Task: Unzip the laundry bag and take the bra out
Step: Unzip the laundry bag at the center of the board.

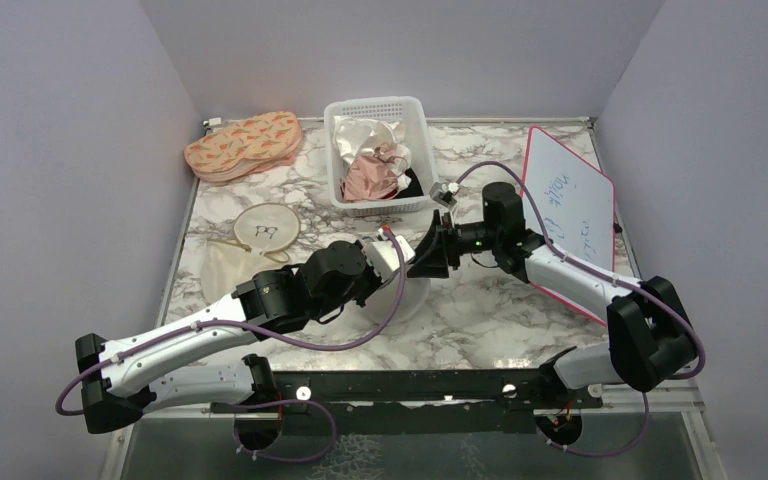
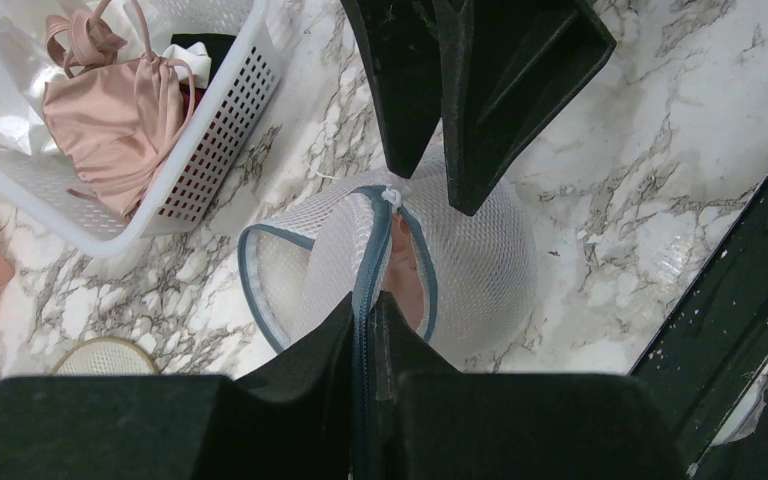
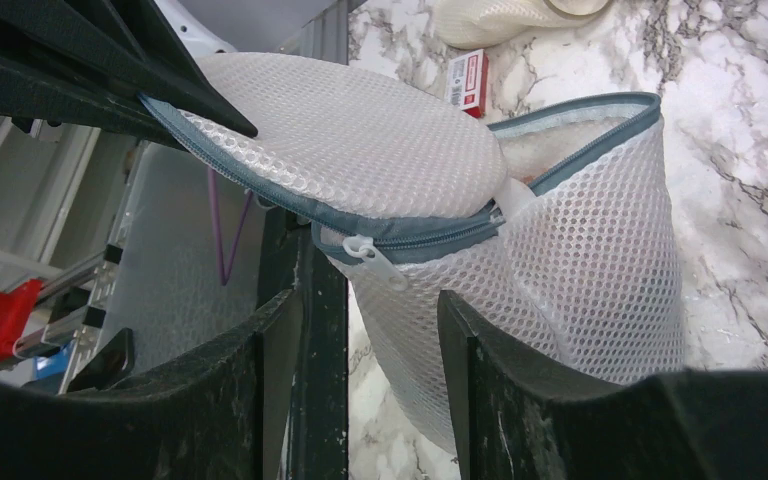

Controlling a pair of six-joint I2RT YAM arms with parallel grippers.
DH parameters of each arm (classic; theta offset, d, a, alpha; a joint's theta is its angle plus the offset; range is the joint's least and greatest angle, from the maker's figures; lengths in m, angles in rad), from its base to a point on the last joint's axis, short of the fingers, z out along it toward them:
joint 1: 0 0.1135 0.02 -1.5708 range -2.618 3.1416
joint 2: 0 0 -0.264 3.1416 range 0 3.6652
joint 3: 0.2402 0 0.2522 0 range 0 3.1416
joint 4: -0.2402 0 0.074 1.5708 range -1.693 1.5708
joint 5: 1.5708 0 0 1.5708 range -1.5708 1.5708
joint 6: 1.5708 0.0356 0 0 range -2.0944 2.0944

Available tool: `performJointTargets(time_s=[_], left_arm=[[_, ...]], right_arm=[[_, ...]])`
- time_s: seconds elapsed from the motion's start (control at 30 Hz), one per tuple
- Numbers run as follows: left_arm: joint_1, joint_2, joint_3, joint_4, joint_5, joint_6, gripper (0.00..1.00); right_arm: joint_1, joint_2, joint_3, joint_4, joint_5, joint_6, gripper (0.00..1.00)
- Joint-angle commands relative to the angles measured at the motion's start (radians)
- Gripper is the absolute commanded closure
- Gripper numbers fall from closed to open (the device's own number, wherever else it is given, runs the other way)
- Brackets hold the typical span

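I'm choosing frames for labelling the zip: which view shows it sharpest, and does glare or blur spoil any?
Right wrist: zip pull and bag mesh crisp and evenly lit, only the background at left soft. Left wrist: zip sharp, but the dark left gripper fills the bottom, and white satin in the basket glares. Top: soft even light, bag mostly hidden.

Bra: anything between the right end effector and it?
Yes. The laundry bag encloses the bra; its zip is open only a narrow slit, showing some pink. The left end effector pinches the zip; the right end effector sits open by the zip pull.
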Motion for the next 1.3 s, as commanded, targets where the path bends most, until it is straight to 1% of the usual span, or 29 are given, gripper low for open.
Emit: performJointTargets(time_s=[0.0, 0.1, 0.2, 0.33, 0.53, 0.93, 1.1, 1.17, 1.2, 1.27], left_arm=[[-0.005, -0.015, -0.008, 0.043, -0.007, 0.01, 1.0], [-0.004, -0.01, -0.006, 0.046, 0.002, 0.005, 1.0], [-0.005, -0.005, -0.004, 0.047, 0.003, 0.002, 1.0], [-0.005, 0.003, 0.001, 0.049, 0.005, 0.001, 1.0], [-0.005, 0.01, 0.004, 0.05, 0.013, -0.012, 1.0], [-0.005, 0.016, 0.012, 0.049, 0.024, -0.028, 1.0], [-0.005, 0.02, 0.016, 0.049, 0.03, -0.032, 1.0], [-0.005, 0.02, 0.016, 0.049, 0.03, -0.032, 1.0], [-0.005, 0.019, 0.016, 0.05, 0.029, -0.033, 1.0], [-0.005, 0.02, 0.014, 0.049, 0.03, -0.035, 1.0]], right_arm=[[0.004, 0.037, 0.031, 0.094, -0.094, 0.014, 0.5], [0.01, 0.046, 0.035, 0.119, -0.091, 0.026, 0.56], [0.022, 0.053, 0.037, 0.152, -0.085, 0.043, 0.57], [0.046, 0.062, 0.048, 0.138, -0.05, 0.037, 0.58], [0.065, 0.052, 0.043, 0.133, 0.022, 0.039, 0.66], [0.083, 0.047, 0.041, 0.136, 0.109, 0.059, 0.7], [0.089, 0.047, 0.039, 0.156, 0.125, 0.078, 0.74], [0.092, 0.046, 0.041, 0.157, 0.135, 0.084, 0.78], [0.093, 0.046, 0.04, 0.159, 0.144, 0.086, 0.81], [0.094, 0.045, 0.04, 0.159, 0.153, 0.091, 0.84]])
